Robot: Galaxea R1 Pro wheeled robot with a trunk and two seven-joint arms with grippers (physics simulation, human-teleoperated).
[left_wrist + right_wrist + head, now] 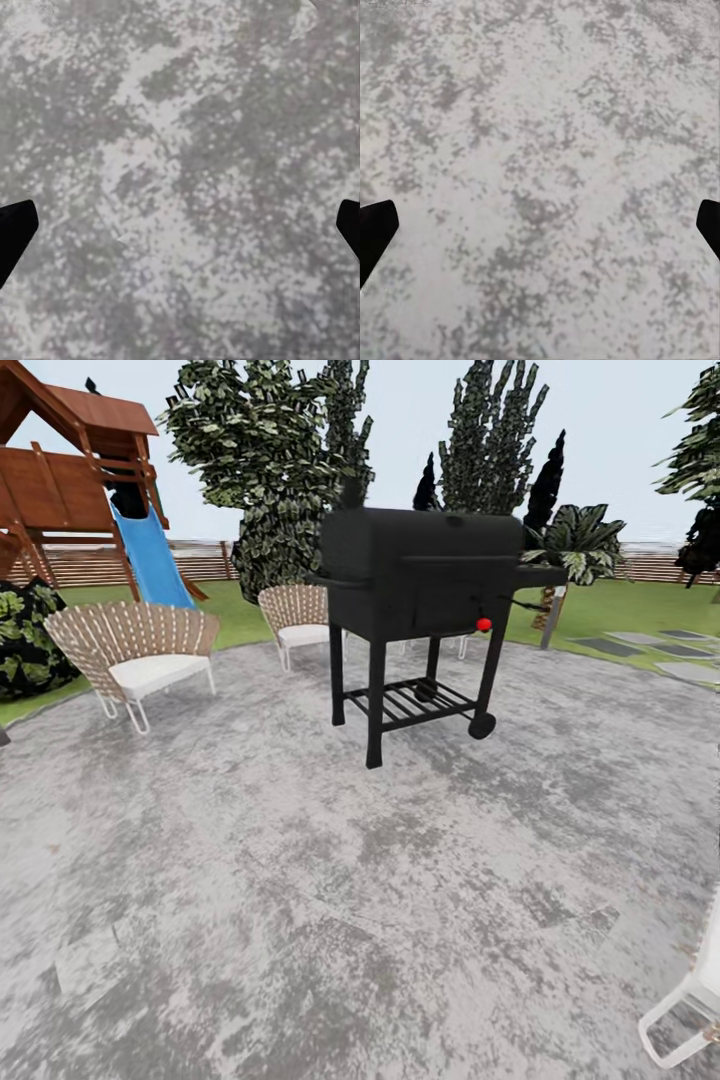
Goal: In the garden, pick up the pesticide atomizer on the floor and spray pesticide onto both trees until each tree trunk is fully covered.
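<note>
The pesticide atomizer is out of view, but trees show in the head view behind the grill. In the left wrist view my left gripper [180, 232] is open, its dark fingertips [15, 236] far apart over mottled grey paving with nothing between them. My right gripper [540, 232] is open in the same way, its fingertips [375, 232] at the frame's sides above paler grey paving. Part of the garden shows in the head view: lawn [600, 610], a slatted wooden fence [200, 560], and flat stone slabs of the floor [650, 645] set in grass at the far right.
A black barbecue grill [420, 590] with a red knob stands ahead on a round grey patio [300, 880]. Two wicker chairs [135, 650] [298, 618] sit to its left. A wooden playhouse [70, 470] with a blue slide is at back left. A white chair frame [690, 1010] is at lower right.
</note>
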